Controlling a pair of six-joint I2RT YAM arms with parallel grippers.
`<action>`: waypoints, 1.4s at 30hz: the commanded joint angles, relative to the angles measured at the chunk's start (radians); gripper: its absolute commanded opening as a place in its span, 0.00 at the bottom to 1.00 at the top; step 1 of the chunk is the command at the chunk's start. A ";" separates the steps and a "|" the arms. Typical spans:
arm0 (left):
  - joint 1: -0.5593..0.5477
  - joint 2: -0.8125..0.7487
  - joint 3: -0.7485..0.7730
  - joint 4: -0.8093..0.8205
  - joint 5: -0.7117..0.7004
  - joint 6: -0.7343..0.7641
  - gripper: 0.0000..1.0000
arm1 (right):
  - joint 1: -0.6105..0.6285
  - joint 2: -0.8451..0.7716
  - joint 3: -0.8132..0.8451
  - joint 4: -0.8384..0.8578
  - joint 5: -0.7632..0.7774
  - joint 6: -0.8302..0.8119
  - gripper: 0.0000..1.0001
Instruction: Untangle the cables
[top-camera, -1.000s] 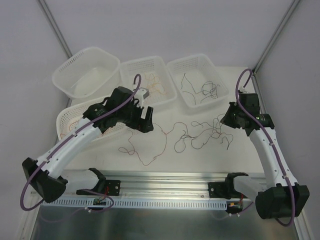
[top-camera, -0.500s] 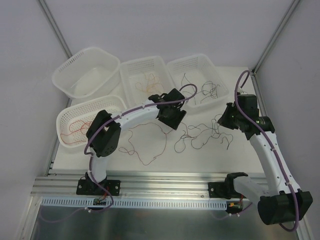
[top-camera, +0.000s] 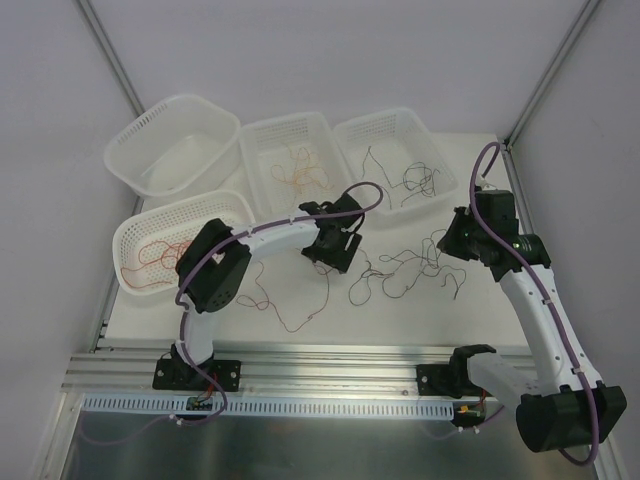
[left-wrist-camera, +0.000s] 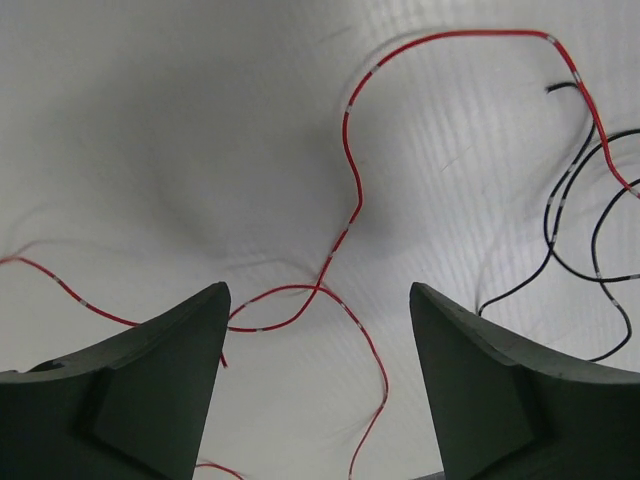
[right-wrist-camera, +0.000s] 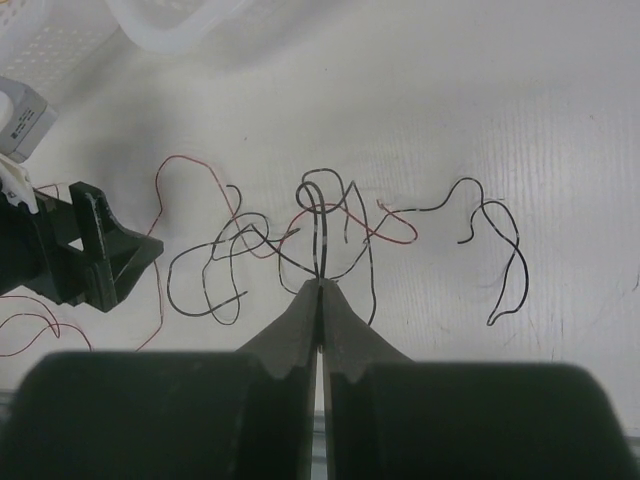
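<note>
The left end effector (left-wrist-camera: 318, 300) is hanging wide open with nothing in it. Its two fingers are standing on either side of a red cable (left-wrist-camera: 350, 180) that is lying on the desk (left-wrist-camera: 150, 120) right under it. I think it is lining up this way so it can come down and pinch that one. The right end effector (right-wrist-camera: 320, 285) is squeezing shut on a thin black cable (right-wrist-camera: 320, 240), maybe holding the knot steady so the red one can slide free. The rest of the cables (top-camera: 400, 268) are lying in a loose heap between the two end effectors. Past them, white baskets (top-camera: 385, 120) are waiting, and some are holding cables of one colour each, so sorting seems to be the plan
</note>
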 joint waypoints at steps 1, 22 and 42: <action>-0.021 -0.132 -0.065 -0.007 -0.088 -0.201 0.74 | 0.008 -0.016 0.004 0.006 0.011 -0.009 0.04; -0.126 -0.354 -0.332 0.088 -0.398 -0.690 0.64 | 0.008 -0.036 -0.066 0.053 -0.033 0.009 0.04; -0.124 -0.139 -0.308 0.200 -0.399 -0.675 0.47 | 0.011 -0.066 -0.106 0.060 -0.047 0.008 0.04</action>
